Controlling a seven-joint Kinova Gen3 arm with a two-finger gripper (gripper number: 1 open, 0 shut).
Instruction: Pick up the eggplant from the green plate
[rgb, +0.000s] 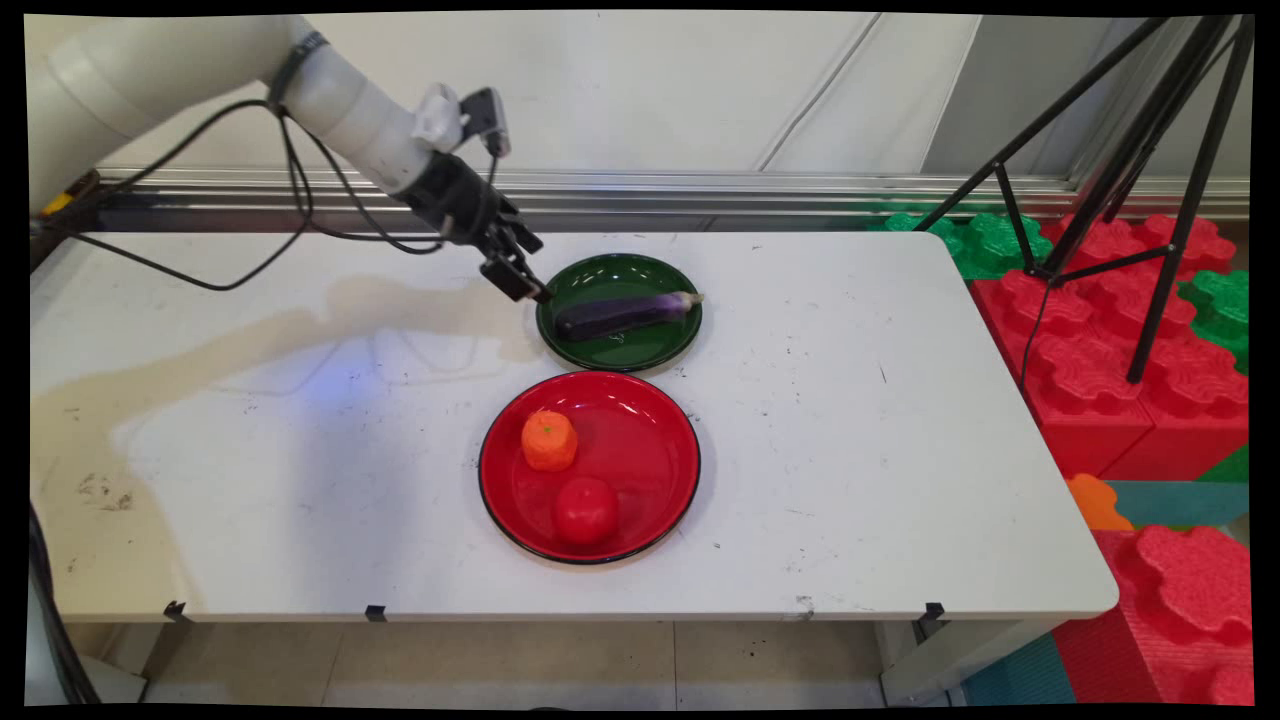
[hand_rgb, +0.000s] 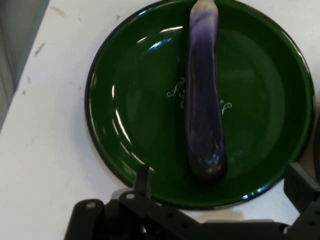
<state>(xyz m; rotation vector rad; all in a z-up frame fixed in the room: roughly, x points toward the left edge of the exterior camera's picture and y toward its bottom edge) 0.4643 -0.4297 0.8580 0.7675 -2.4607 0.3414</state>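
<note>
A purple eggplant (rgb: 625, 314) (hand_rgb: 203, 110) lies lengthwise across a green plate (rgb: 600, 275) (hand_rgb: 135, 115) at the table's far middle. My gripper (rgb: 520, 275) (hand_rgb: 221, 176) hangs low over the plate's left rim, tilted toward the eggplant's dark blunt end. It is open and holds nothing. In the hand view the left fingertip (hand_rgb: 143, 174) stands over the plate's near rim. The right fingertip (hand_rgb: 300, 182) is just past the rim, and the eggplant's end lies between them and a little ahead.
A red plate (rgb: 650, 450) in front of the green one carries an orange fruit (rgb: 549, 440) and a red tomato (rgb: 585, 510). A black tripod (rgb: 1150, 180) and red and green foam blocks (rgb: 1130, 330) stand off the table's right edge.
</note>
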